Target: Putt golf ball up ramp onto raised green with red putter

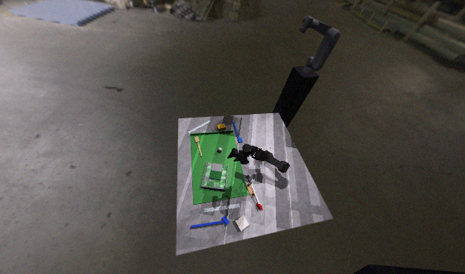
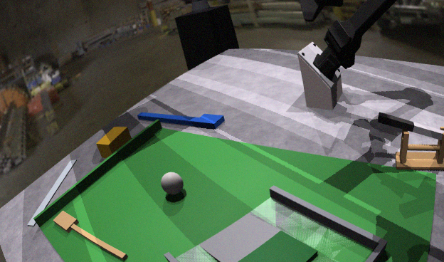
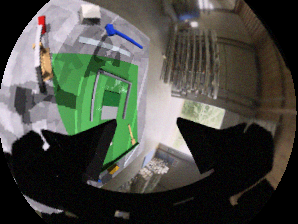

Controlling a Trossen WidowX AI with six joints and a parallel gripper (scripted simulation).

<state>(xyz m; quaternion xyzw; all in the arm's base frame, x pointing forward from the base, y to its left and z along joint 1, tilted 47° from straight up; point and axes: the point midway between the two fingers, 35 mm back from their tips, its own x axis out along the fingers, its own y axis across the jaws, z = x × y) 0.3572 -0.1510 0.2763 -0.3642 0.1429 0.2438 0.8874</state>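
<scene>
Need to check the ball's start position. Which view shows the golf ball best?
Exterior view: the golf ball is large and unobstructed on the green mat, in front of the ramp. The top view shows it only as a tiny pale dot near the open tool. In the wrist view I cannot make it out.

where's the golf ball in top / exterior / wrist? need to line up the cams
Top: golf ball sits on the upper part of the green mat, left of the gripper.
Exterior: golf ball left of centre on the mat, near the dark green rail.
Wrist: ball cannot be made out.
Shared landmark: the walled raised green, also seen at and.
</scene>
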